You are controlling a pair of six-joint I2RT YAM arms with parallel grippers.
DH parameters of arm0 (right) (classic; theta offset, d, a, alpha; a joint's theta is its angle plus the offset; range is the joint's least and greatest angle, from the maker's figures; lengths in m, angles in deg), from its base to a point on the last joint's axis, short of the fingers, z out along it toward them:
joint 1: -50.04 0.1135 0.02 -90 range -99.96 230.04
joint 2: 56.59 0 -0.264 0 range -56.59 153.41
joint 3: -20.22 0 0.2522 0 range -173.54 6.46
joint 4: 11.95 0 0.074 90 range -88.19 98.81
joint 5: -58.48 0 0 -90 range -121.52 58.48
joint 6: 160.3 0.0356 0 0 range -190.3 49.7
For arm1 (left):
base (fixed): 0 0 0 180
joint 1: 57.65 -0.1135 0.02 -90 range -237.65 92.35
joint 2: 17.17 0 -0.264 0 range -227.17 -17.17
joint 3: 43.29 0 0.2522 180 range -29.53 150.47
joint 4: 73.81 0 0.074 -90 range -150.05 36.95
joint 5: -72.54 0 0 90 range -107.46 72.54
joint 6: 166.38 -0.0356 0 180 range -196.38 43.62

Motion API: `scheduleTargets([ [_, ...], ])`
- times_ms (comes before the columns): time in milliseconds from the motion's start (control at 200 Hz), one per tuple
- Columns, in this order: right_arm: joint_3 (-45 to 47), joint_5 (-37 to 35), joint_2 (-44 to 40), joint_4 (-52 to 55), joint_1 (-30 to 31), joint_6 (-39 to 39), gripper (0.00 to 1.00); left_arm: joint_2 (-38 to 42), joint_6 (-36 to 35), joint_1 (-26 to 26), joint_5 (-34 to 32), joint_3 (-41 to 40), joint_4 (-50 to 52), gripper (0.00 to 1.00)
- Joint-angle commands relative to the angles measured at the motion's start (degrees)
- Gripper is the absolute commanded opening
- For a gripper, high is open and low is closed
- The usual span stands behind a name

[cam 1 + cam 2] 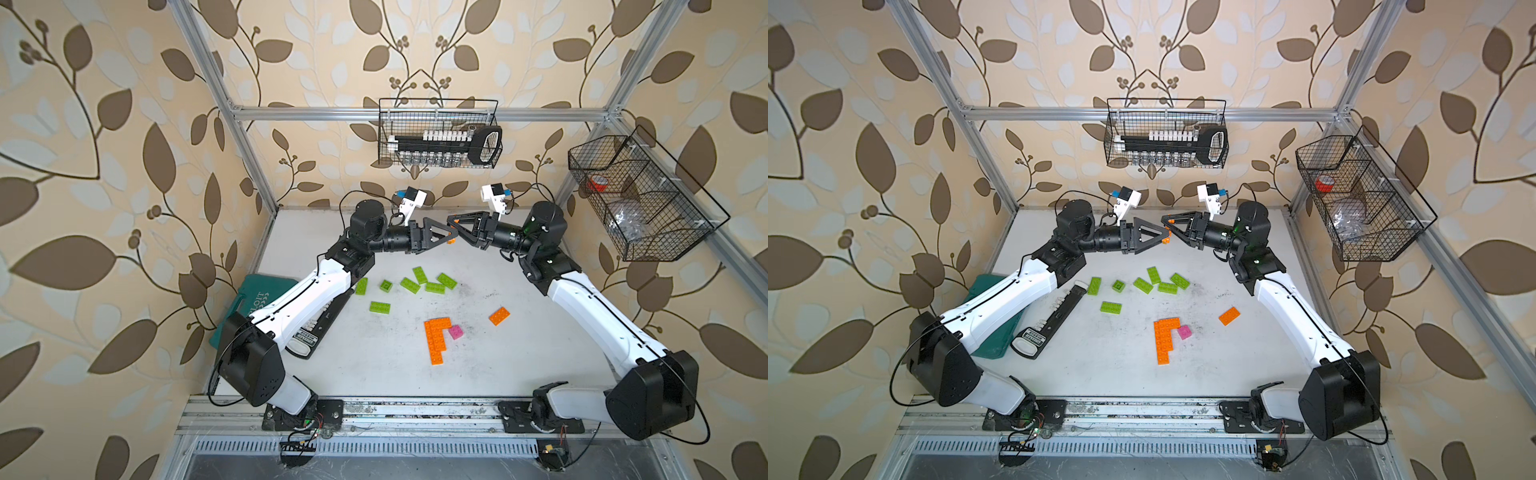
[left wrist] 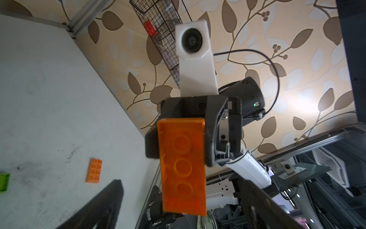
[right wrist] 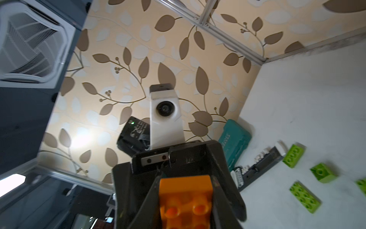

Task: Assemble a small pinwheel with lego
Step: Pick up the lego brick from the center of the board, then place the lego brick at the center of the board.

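Lowest in both top views, on the scuffed white worktop (image 1: 332, 374), lies the orange L (image 1: 435, 338). It is made of several studded oblong bricks already pressed together (three or four, I cannot count the seams), and the pink brick (image 1: 456, 331) sits in its inner corner, seemingly touching. To its right, apart, is a loose orange brick (image 1: 499, 316). Higher, at mid-frame, six lime bricks (image 1: 435, 287) and the green square (image 1: 386, 285) lie scattered and unjoined, all glossy hard plastic with round studs. At upper centre the two hands meet tip to tip above the worktop. The right hand (image 1: 455, 221) pinches the held brick (image 2: 183, 168) near one end, and the brick's hollow underside, with three ring-shaped tubes, faces the left wrist view. The left hand (image 1: 451, 237) stands wide, its black fingers (image 2: 111, 200) clear of that brick on either side. I judge the build about a third along: one orange shape exists, there is no pinwheel cross yet, and no lime piece is joined.
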Motion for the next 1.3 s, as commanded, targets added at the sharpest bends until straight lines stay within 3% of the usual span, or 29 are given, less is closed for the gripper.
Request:
scheduleTargets([
  [0, -7.1, -15.2, -1.7, 27.0, 4.0, -19.9, 0.04, 8.2, -13.8, -0.4, -12.2, 0.1, 19.6, 0.99],
  [75, -11.5, -27.8, 0.9, 39.7, 8.9, -26.6, 0.02, 12.6, -17.4, -0.4, -25.3, -1.8, 29.8, 0.99],
  [160, -13.9, -40.2, 4.4, 48.2, 14.8, -28.7, 0.01, 16.9, -18.2, -0.5, -38.6, -4.9, 38.6, 0.99],
  [250, -14.5, -48.1, 8.4, 53.3, 20.4, -28.6, 0.01, 21.1, -16.6, -0.5, -47.4, -8.9, 44.3, 0.99],
  [360, -14.9, -55.4, 13.7, 58.0, 27.8, -26.9, 0.03, 26.7, -12.3, -0.6, -52.4, -16.6, 46.0, 0.99],
  [530, -14.3, -55.1, 23.9, 60.4, 34.3, -22.7, 0.04, 32.3, -4.1, -0.9, -54.4, -28.4, 43.3, 0.99],
  [710, -18.3, -54.6, 35.0, 61.2, 38.6, -22.3, 0.06, 34.5, 0.4, -1.3, -55.9, -35.7, 41.6, 0.99],
  [1130, -26.5, -56.3, 48.3, 65.6, 39.5, -22.0, 0.13, 34.5, 2.3, -1.8, -55.2, -40.0, 40.8, 0.99],
  [1295, -26.8, -55.1, 49.5, 65.9, 39.5, -22.0, 0.27, 34.4, 3.0, -1.9, -54.5, -41.2, 40.5, 0.99],
])
